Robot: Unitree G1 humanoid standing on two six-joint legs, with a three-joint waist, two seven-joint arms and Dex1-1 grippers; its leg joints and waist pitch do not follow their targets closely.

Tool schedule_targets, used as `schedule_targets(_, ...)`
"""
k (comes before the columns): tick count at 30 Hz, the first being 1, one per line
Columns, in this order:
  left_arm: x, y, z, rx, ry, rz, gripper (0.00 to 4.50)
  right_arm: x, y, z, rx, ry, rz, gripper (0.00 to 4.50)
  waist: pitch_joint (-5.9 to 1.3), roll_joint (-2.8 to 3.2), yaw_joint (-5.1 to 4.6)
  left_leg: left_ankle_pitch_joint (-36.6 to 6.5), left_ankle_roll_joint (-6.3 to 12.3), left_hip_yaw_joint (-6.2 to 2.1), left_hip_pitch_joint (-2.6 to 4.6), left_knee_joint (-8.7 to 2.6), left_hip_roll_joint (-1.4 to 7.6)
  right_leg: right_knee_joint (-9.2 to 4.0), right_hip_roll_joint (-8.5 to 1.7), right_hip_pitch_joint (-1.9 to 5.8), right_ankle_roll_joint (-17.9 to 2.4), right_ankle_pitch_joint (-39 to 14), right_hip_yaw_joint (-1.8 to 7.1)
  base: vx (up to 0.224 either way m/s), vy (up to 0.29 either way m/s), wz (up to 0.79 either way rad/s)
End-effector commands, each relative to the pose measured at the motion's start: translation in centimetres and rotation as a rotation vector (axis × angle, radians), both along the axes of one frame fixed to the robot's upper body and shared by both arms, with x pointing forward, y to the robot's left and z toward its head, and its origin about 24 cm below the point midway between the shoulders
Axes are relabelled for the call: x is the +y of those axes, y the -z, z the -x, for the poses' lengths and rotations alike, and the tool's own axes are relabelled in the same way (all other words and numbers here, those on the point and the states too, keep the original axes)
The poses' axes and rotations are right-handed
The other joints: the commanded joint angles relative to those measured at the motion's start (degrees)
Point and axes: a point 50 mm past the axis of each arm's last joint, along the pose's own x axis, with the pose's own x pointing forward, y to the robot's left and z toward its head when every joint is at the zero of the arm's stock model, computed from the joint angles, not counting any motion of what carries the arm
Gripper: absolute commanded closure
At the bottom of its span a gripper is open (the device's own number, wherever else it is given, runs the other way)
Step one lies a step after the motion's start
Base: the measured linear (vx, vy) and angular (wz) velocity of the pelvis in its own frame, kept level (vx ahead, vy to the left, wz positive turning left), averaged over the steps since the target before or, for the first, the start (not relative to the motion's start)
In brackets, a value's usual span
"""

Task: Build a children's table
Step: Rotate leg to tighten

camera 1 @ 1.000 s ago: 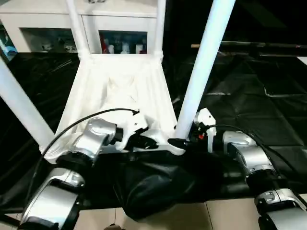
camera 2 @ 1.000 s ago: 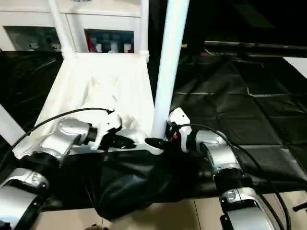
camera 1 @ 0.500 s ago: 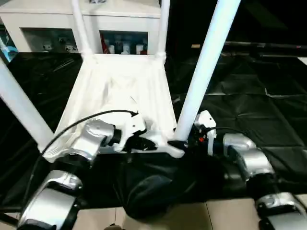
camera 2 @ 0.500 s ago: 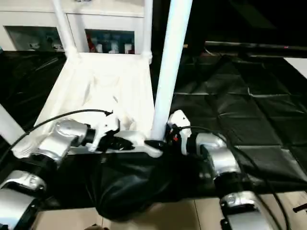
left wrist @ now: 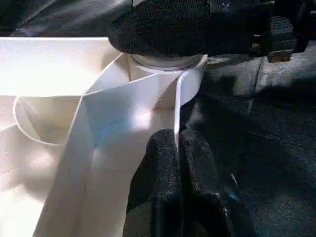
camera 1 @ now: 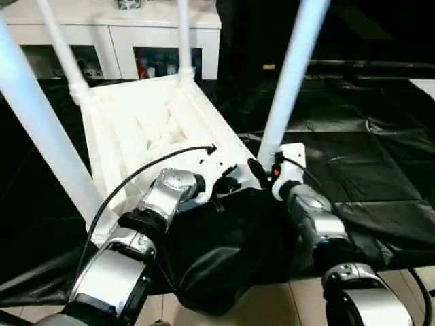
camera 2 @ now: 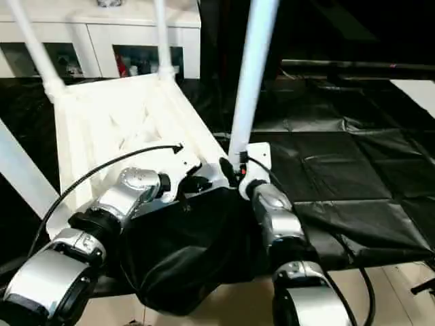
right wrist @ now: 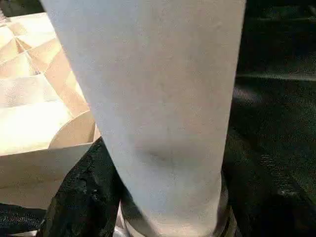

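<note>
My left gripper pinches the rim of the upturned tabletop on the black sheet. My right gripper clamps the near leg at its socket. Press straight down, keeping the leg vertical.

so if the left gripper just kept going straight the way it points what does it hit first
Most likely the corner socket of the tabletop. The left gripper is pinching the tabletop's thin rim, and the socket sits straight ahead, with the right gripper wrapped round the leg there.
</note>
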Motion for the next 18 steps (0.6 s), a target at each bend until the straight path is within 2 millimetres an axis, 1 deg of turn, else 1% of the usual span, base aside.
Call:
schedule_targets(1, -1.4, -0.7, -0.2, -0.044, -0.011, 0.042, 4.5, 4.2, 1.9, 1.7, 0.077, -0.201, -0.023, 1.66, -2.73, -0.33, 0.12, -17.7, 1.2, -1.24, 0.71, -3.85, 2.43, -5.2, -3.65, 1.42, -10.9, -14.7, 2.65, 0.0, 0.0, 0.0)
schedule_targets(2, -1.2, -0.6, -0.2, -0.045, -0.005, 0.039, 4.5, 4.1, 1.8, 1.7, 0.07, -0.214, -0.033, 1.31, -2.66, -0.31, 0.04, -17.8, 1.39, -1.28, 0.61, -3.94, 2.44, -5.22, -3.59, 1.5, -10.9, -15.2, 2.6, 0.0, 0.0, 0.0)
schedule_targets(3, -1.0, -0.5, -0.1, -0.045, 0.007, 0.037, 4.5, 4.1, 1.6, 1.7, 0.065, -0.236, -0.049, 1.31, -2.66, -0.31, 0.04, -17.8, 1.39, -1.28, 0.61, -3.94, 2.44, -5.22, -3.59, 1.5, -10.9, -15.2, 2.6, 0.0, 0.0, 0.0)
schedule_targets(4, -0.6, -0.4, 0.0, -0.041, 0.036, 0.035, 4.5, 3.8, 1.4, 1.7, 0.048, -0.282, -0.06, 1.29, -2.63, -0.37, 0.07, -18.4, 1.7, -1.36, 0.58, -3.99, 2.47, -5.36, -3.64, 1.57, -10.5, -16.6, 2.55, 0.0, 0.0, 0.0)
schedule_targets(5, -0.2, -0.3, 0.3, -0.034, 0.071, 0.038, 4.5, 3.5, 1.2, 1.9, 0.038, -0.343, -0.052, 1.1, -2.56, -0.4, -0.02, -19.0, 1.73, -1.36, 0.5, -4.0, 2.5, -5.47, -3.64, 1.58, -10.3, -17.6, 2.56, 0.0, 0.0, 0.0)
schedule_targets(6, -0.2, -0.3, 0.3, -0.034, 0.071, 0.038, 4.5, 3.5, 1.2, 1.9, 0.038, -0.343, -0.052, 1.1, -2.54, -0.46, -0.02, -19.1, 1.79, -1.42, 0.44, -4.02, 2.5, -5.49, -3.62, 1.67, -10.1, -17.9, 2.51, 0.0, 0.0, 0.0)
schedule_targets(7, 0.0, -0.2, 0.5, -0.023, 0.094, 0.036, 4.5, 3.3, 1.1, 2.0, 0.034, -0.394, -0.041, 0.96, -2.5, -0.46, -0.11, -19.2, 1.79, -1.49, 0.43, -4.11, 2.57, -5.52, -3.62, 1.66, -9.9, -18.5, 2.5, 0.0, 0.0, 0.0)
schedule_targets(10, 1.0, 0.0, 1.3, -0.003, 0.212, 0.034, 4.5, 2.1, 0.8, 2.7, 0.023, -0.565, -0.008, 0.96, -2.53, -0.53, -0.17, -19.3, 2.17, -1.55, 0.35, -4.08, 2.66, -5.52, -3.71, 1.76, -9.8, -19.0, 2.51, 0.0, 0.0, 0.0)
schedule_targets(11, 1.4, 0.1, 1.7, 0.004, 0.259, 0.031, 4.5, 1.5, 0.7, 3.0, 0.023, -0.624, 0.003, 0.96, -2.49, -0.5, -0.26, -18.8, 2.42, -1.49, 0.35, -4.08, 2.71, -5.5, -3.67, 1.7, -10.3, -18.3, 2.57, 0.0, 0.0, 0.0)
schedule_targets(13, 2.2, 0.2, 2.2, 0.023, 0.327, 0.031, 4.5, 0.4, 0.4, 3.6, 0.038, -0.728, 0.015, 0.96, -2.51, -0.54, -0.14, -18.8, 2.59, -1.41, 0.54, -4.06, 2.82, -5.49, -3.64, 1.64, -10.5, -17.9, 2.59, 0.0, 0.0, 0.0)
schedule_targets(14, 2.5, 0.1, 2.4, 0.039, 0.355, 0.04, 4.5, -0.3, 0.3, 3.9, 0.05, -0.787, 0.032, 0.96, -2.67, -0.35, 0.37, -17.1, 3.14, -1.19, 0.51, -3.88, 3.06, -4.91, -3.39, 1.81, -11.7, -14.5, 2.52, 0.0, 0.0, 0.0)
schedule_targets(15, 2.7, 0.1, 2.5, 0.045, 0.363, 0.044, 4.5, -0.5, 0.3, 4.0, 0.055, -0.809, 0.04, 0.96, -2.67, -0.35, 0.37, -17.1, 3.14, -1.19, 0.51, -3.88, 3.06, -4.91, -3.39, 1.81, -11.7, -14.5, 2.52, 0.0, 0.0, 0.0)
schedule_targets(16, 3.1, 0.0, 2.6, 0.05, 0.376, 0.047, 4.5, -1.5, 0.3, 4.4, 0.064, -0.87, 0.098, 0.96, -2.79, -0.31, 0.64, -15.8, 3.2, -0.99, 0.52, -3.78, 3.14, -4.47, -3.4, 1.77, -13.0, -11.6, 2.51, 0.0, 0.0, 0.0)
schedule_targets(17, 3.2, 0.0, 2.6, 0.05, 0.377, 0.046, 4.5, -1.6, 0.3, 4.4, 0.064, -0.875, 0.105, 0.96, -2.88, -0.38, 0.92, -14.6, 3.38, -0.89, 0.47, -3.6, 3.04, -4.28, -3.38, 1.88, -13.6, -9.8, 2.44, 0.0, 0.0, 0.0)
schedule_targets(18, 3.5, 0.0, 2.7, 0.055, 0.387, 0.041, 4.5, -2.1, 0.3, 4.5, 0.075, -0.893, 0.126, 0.96, -2.86, -0.36, 1.16, -14.2, 3.45, -0.86, 0.55, -3.57, 3.09, -4.25, -3.42, 1.78, -13.8, -9.3, 2.46, 0.0, 0.0, 0.0)
